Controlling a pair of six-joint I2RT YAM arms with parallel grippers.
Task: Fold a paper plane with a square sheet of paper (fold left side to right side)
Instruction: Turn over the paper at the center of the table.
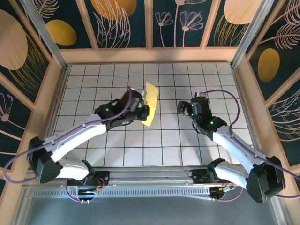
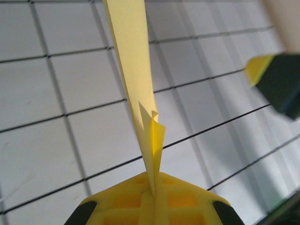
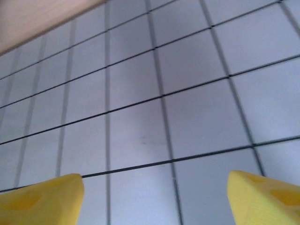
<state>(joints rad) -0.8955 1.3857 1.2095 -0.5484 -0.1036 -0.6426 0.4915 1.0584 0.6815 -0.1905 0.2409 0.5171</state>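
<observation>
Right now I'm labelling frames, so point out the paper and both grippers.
paper (image 1: 152, 96), top view, middle of its yellow face.
left gripper (image 2: 153, 186), left wrist view, where its shut fingers pinch the paper.
right gripper (image 3: 152, 185), right wrist view, midway between its open fingers.

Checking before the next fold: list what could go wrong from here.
1. The left gripper pinches the yellow paper by one thin edge, held up off the table. The paper could slip or crumple where it buckles near the grip.
2. The right gripper is open and apart from the paper, so nothing steadies the free end. It may sag or twist.
</observation>
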